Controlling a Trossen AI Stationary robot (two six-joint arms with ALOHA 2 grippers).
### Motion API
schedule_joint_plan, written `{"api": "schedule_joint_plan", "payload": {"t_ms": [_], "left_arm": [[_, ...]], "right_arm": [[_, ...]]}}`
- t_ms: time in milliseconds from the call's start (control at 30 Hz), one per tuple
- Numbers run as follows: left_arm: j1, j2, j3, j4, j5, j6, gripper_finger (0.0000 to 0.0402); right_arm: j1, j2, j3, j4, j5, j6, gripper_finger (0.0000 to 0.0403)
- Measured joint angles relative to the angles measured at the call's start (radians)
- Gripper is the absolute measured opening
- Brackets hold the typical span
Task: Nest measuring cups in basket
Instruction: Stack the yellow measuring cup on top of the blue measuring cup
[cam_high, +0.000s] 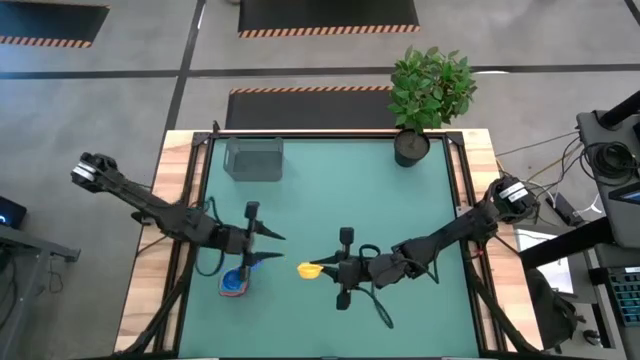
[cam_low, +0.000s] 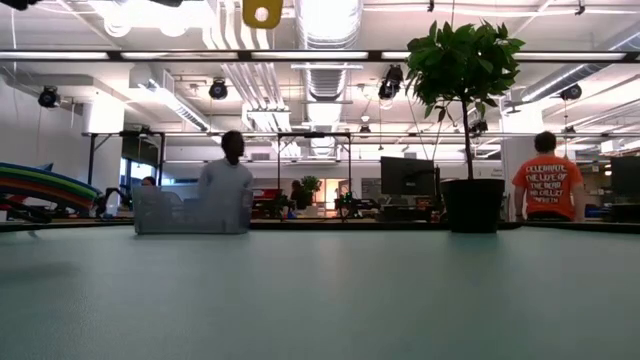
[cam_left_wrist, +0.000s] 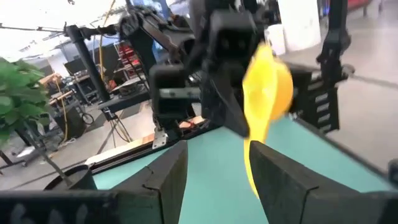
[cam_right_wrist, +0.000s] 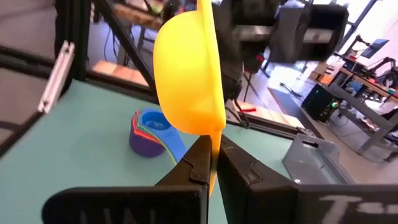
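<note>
A yellow measuring cup (cam_high: 310, 268) hangs in the air over the table's middle, with my right gripper (cam_right_wrist: 214, 158) shut on it. My left gripper (cam_high: 275, 247) stands open just left of the cup and touches nothing; in its wrist view its fingers (cam_left_wrist: 165, 180) flank the cup's handle from a distance. Several other measuring cups sit nested in a stack (cam_high: 233, 283) on the mat near the left gripper; blue, red and purple ones show (cam_right_wrist: 149, 130). The grey see-through basket (cam_high: 253, 158) stands at the far left of the mat, holding nothing. My right gripper pinches the yellow cup's handle close under the bowl (cam_right_wrist: 212, 144) between its two fingers. The fingers come level from the table's right and lie across the handle. The cup stands on end, bowl (cam_right_wrist: 186, 68) up, the handle's free end (cam_left_wrist: 252, 180) hanging below, clear of the table.
A black pot with a green plant (cam_high: 425, 95) stands at the mat's far right corner. The basket (cam_low: 190, 212) and the plant (cam_low: 470, 120) rise at the far edge in the low view. People stand in the room beyond. Bare green mat lies between the grippers and the basket.
</note>
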Motion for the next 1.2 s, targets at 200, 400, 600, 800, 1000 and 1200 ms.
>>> {"api": "schedule_joint_plan", "payload": {"t_ms": [200,400,600,800,1000,1200], "left_arm": [[-0.037,-0.168,0.000,-0.069,-0.006,-0.076,0.0155],[-0.061,-0.293,0.000,-0.070,-0.005,-0.119,0.0155],[-0.080,-0.356,0.000,-0.116,-0.005,-0.145,0.0155],[-0.084,-0.392,0.000,-0.123,0.014,-0.188,0.0155],[-0.084,-0.424,0.000,-0.135,0.031,-0.186,0.0155],[-0.084,-0.458,0.000,-0.161,0.030,-0.167,0.0155]], "right_arm": [[-0.001,0.102,0.143,-0.096,0.028,-0.056,0.0008],[-0.010,0.233,0.325,-0.212,0.138,-0.110,0.0008],[-0.025,0.374,0.488,-0.235,0.254,-0.191,0.0008],[-0.049,0.521,0.643,-0.239,0.289,-0.252,0.0008],[-0.061,0.667,0.825,-0.259,0.317,-0.332,0.0008],[-0.068,0.799,0.998,-0.278,0.367,-0.445,0.0008]]}}
